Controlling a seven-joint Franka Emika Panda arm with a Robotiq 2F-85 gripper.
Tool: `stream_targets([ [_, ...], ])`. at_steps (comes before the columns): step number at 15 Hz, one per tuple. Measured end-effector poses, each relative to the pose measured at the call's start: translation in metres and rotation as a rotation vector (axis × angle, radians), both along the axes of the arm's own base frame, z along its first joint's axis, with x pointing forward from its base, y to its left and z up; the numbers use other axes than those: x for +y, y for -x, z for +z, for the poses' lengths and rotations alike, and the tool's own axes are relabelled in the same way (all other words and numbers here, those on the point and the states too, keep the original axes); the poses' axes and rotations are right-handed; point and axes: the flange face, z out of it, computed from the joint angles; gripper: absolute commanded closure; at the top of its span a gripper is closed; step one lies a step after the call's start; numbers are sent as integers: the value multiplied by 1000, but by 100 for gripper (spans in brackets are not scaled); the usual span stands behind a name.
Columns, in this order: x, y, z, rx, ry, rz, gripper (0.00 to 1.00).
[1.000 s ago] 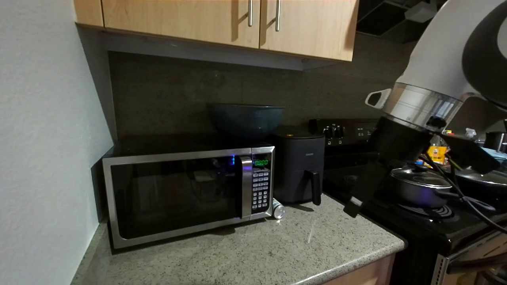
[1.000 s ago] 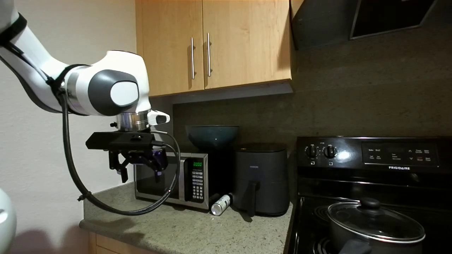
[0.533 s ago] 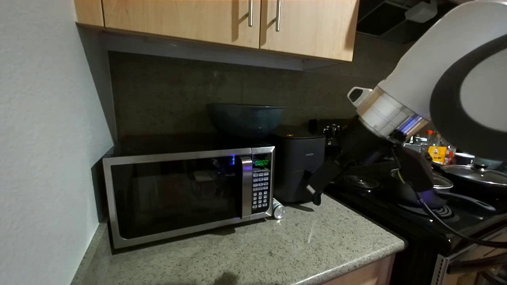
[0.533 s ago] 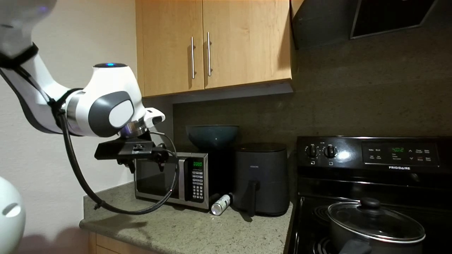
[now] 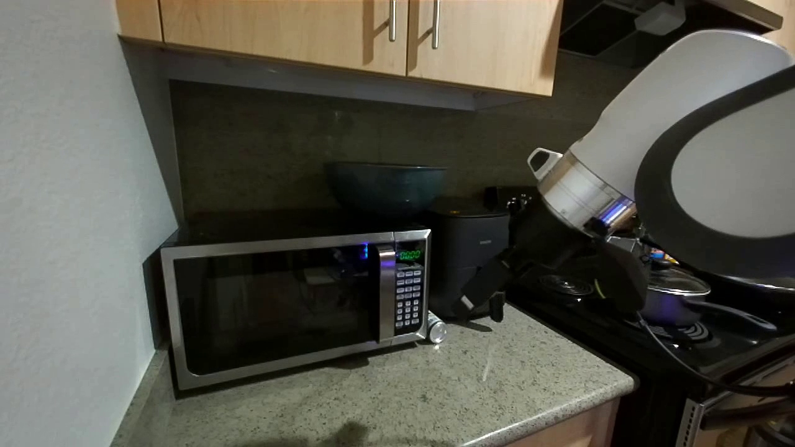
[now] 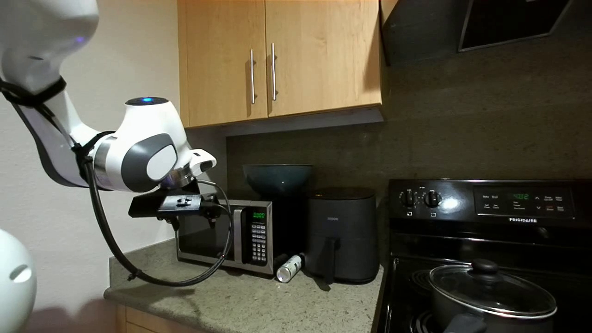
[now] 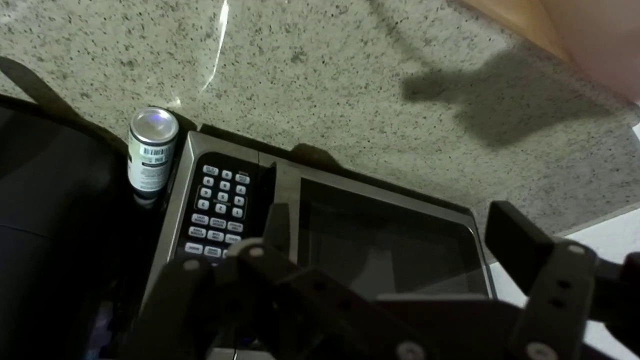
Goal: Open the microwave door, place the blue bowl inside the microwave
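Hanging spread, two jaws; one microwave (image 5: 296,298), one door (image 5: 278,310) closed, one blue bowl (image 5: 386,188), one can (image 7: 151,155).

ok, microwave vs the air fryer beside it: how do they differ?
Shape: the microwave is wider than tall; the air fryer is taller than wide.
Finish: the microwave door is dark glass framed in silver steel; the air fryer is mostly charcoal.
Controls: the microwave has a keypad and lit green display; the air fryer's front shows neither.
Shared: both stand on the speckled counter.
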Motion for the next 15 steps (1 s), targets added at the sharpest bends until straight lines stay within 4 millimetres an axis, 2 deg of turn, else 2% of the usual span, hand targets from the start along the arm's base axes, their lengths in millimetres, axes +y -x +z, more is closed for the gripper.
stream_targets([
  [3,18,-9,-9,-42,-24,-2,0],
  [5,30,-22,-20,-58,-42,-17,0],
  [9,33,-51,-43,-56,-50,-50,0],
  [13,34,-54,-42,-70,-57,-53,0],
  [15,32,-56,-37,-167,-101,-82,0],
])
